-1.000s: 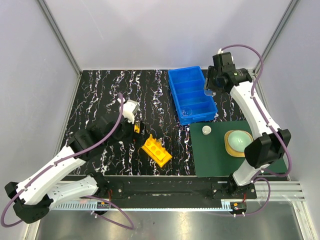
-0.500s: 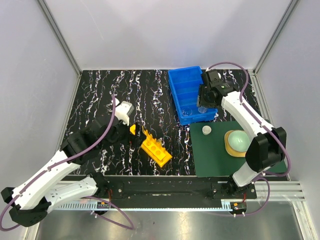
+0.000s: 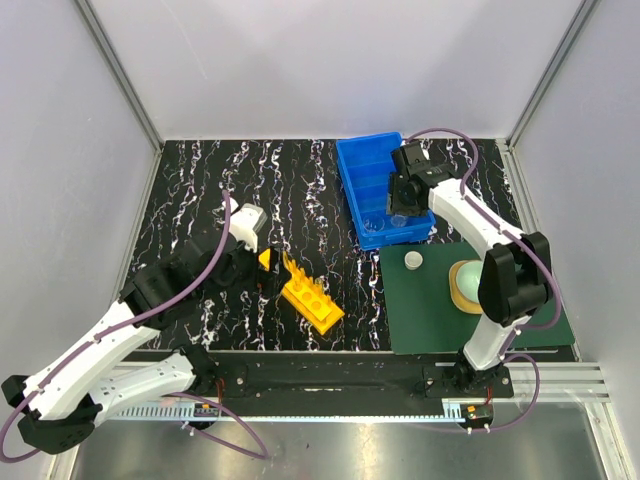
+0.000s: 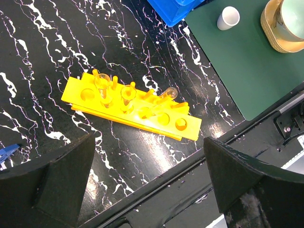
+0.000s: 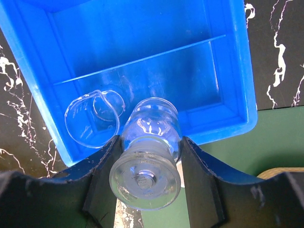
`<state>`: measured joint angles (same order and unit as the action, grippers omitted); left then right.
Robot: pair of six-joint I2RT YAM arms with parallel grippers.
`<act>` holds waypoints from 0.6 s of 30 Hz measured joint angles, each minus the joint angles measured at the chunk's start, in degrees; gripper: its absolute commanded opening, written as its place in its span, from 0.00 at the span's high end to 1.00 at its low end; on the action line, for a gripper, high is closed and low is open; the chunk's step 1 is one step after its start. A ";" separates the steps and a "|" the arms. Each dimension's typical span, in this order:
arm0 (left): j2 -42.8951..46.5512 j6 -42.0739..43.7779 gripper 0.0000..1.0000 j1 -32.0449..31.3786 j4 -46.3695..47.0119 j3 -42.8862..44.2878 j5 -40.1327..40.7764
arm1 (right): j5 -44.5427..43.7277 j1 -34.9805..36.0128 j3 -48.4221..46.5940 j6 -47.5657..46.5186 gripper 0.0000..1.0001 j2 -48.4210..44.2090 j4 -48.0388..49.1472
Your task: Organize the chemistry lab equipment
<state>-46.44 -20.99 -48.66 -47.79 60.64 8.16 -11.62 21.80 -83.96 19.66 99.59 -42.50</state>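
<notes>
The right gripper [image 5: 148,159] pinches a glass flask [image 5: 151,124] over the blue bin's [image 5: 236,61] lower compartment, probably to join the beaker [image 5: 92,118] there, while the left gripper [image 4: 147,175] hangs spread above the yellow rack [image 4: 128,111].

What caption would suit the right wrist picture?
Right gripper holds a glass flask over the blue bin, with a clear beaker inside.

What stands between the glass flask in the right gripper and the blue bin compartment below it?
Only a clear beaker, lying in the left part of that compartment of the blue bin in the wrist view. The floor beside it looks bare, so the flask probably fits.
</notes>
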 measured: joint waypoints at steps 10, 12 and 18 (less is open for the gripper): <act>-0.22 0.02 0.01 0.00 -0.02 0.00 0.04 | -1.42 0.00 0.00 -1.64 0.99 2.14 1.66; -0.22 0.02 0.01 0.00 -0.02 0.00 0.04 | -1.42 0.00 0.15 -1.84 0.99 2.95 2.45; -0.42 0.02 0.01 0.00 -0.02 0.00 0.07 | -1.40 0.00 1.97 -1.92 1.00 4.57 3.96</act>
<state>-46.85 -20.97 -48.66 -47.81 60.64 8.23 -13.02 21.80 -82.00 17.74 104.16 -38.54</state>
